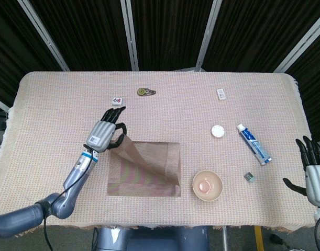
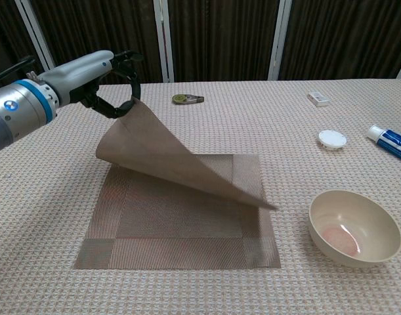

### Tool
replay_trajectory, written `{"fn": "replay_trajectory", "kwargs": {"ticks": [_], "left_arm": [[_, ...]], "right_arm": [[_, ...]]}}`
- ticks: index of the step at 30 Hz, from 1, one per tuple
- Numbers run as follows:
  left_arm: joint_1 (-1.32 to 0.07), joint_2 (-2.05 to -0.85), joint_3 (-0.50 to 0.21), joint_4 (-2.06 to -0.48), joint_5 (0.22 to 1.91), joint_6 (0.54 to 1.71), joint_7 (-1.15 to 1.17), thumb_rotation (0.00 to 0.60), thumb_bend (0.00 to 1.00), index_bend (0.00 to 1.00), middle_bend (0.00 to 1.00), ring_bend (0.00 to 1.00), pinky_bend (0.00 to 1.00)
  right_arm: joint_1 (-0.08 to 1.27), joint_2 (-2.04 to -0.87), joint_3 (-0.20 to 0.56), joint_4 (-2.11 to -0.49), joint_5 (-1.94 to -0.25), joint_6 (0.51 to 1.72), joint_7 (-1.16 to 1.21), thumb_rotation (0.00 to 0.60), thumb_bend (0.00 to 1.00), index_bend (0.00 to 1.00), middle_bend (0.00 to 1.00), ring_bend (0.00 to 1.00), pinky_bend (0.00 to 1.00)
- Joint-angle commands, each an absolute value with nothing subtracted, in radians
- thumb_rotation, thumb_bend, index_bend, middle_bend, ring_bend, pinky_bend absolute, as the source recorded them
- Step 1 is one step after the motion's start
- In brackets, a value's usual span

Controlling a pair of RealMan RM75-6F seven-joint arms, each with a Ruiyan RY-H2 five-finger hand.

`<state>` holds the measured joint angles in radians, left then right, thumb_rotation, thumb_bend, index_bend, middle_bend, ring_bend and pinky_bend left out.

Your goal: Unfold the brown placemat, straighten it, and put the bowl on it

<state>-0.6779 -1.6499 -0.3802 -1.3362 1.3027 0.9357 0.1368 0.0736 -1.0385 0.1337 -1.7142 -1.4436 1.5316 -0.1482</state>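
The brown placemat (image 1: 149, 175) (image 2: 180, 230) lies at the front middle of the table, half unfolded. My left hand (image 1: 105, 133) (image 2: 98, 75) pinches a corner of its upper layer (image 2: 167, 154) and holds it lifted above the far left part of the mat, so the flap slopes down to the mat's right side. The beige bowl (image 1: 207, 185) (image 2: 354, 226) stands upright on the tablecloth just right of the mat, apart from it. My right hand (image 1: 316, 175) hovers off the table's right edge, fingers spread and holding nothing; the chest view does not show it.
At the back lie a mahjong tile (image 1: 117, 100), a small tape dispenser (image 1: 146, 92) (image 2: 188, 99) and a white eraser (image 1: 221, 93) (image 2: 318, 99). A white round lid (image 1: 218, 130) (image 2: 332, 138), a toothpaste tube (image 1: 253, 144) (image 2: 389, 142) and a small grey cube (image 1: 249, 177) sit to the right.
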Motion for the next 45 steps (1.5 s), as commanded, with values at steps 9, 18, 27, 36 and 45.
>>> {"fn": "replay_trajectory", "kwargs": {"ticks": [9, 18, 27, 36, 45], "left_arm": [[-0.843, -1.715, -0.443, -0.917, 1.126, 0.761, 0.126, 0.6, 0.52, 0.63, 0.0, 0.0, 0.0], [-0.849, -1.749, -0.416, -0.79, 1.153, 0.768, 0.007, 0.6, 0.08, 0.02, 0.0, 0.0, 0.0], [-0.81, -1.705, -0.387, -0.835, 1.213, 0.867, -0.071, 0.6, 0.0, 0.0, 0.0, 0.0, 0.0], [-0.648, -1.514, -0.314, -1.156, 1.244, 1.04, 0.061, 0.6, 0.0, 0.0, 0.0, 0.0, 0.0], [-0.402, -1.297, -0.198, -1.674, 1.173, 1.302, 0.382, 0.6, 0.0, 0.0, 0.0, 0.0, 0.0]], "right_arm": [[0.095, -1.076, 0.14, -1.682, -1.42, 1.502, -0.178, 0.6, 0.0, 0.0, 0.0, 0.0, 0.0], [0.101, -1.101, 0.139, -1.662, -1.419, 1.501, -0.201, 0.6, 0.0, 0.0, 0.0, 0.0, 0.0], [0.097, -1.099, 0.126, -1.671, -1.431, 1.5, -0.201, 0.6, 0.0, 0.0, 0.0, 0.0, 0.0], [0.102, -1.07, 0.063, -1.713, -1.515, 1.456, -0.171, 0.6, 0.0, 0.0, 0.0, 0.0, 0.0], [0.169, -1.069, -0.044, -1.728, -1.651, 1.288, -0.157, 0.6, 0.0, 0.0, 0.0, 0.0, 0.0]]}}
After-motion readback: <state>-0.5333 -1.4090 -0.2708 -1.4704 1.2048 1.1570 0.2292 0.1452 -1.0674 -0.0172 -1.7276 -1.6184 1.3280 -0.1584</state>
